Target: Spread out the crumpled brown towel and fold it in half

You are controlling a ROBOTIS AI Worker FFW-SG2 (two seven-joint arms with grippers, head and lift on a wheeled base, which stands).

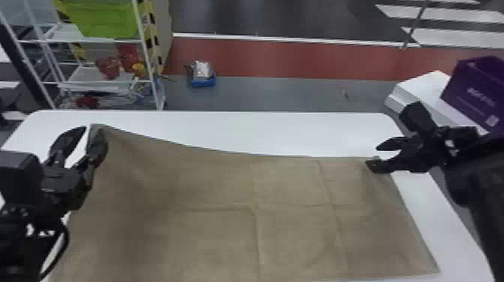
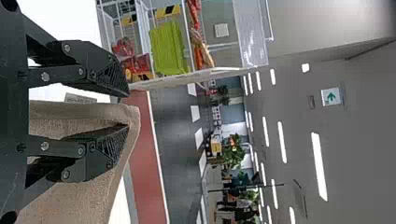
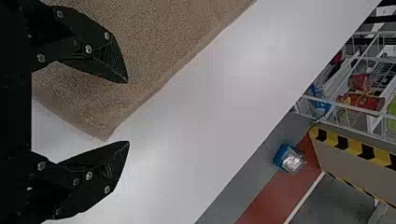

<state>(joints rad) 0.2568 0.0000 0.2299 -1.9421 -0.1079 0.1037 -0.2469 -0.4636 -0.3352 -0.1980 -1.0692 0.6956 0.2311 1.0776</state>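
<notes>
The brown towel (image 1: pixel 225 187) lies spread over most of the white table, with a few crease lines. Its far left corner is raised at my left gripper (image 1: pixel 84 137). In the left wrist view the left gripper (image 2: pixel 126 110) has its fingers apart, and the towel (image 2: pixel 84 198) wraps around one finger, passing through the gap. At the far right corner of the cloth stands my right gripper (image 1: pixel 373 155), open. The right wrist view has the right gripper (image 3: pixel 128 112) with the towel's corner (image 3: pixel 100 126) between its spread fingers, one finger over the cloth.
The white table (image 1: pixel 262 127) shows a bare strip along its far edge and down its right side. Beyond are a wire shelf (image 1: pixel 101 84) at the left, a blue box (image 1: pixel 203 80) on the floor, and a purple box (image 1: pixel 476 93) with white ones at the right.
</notes>
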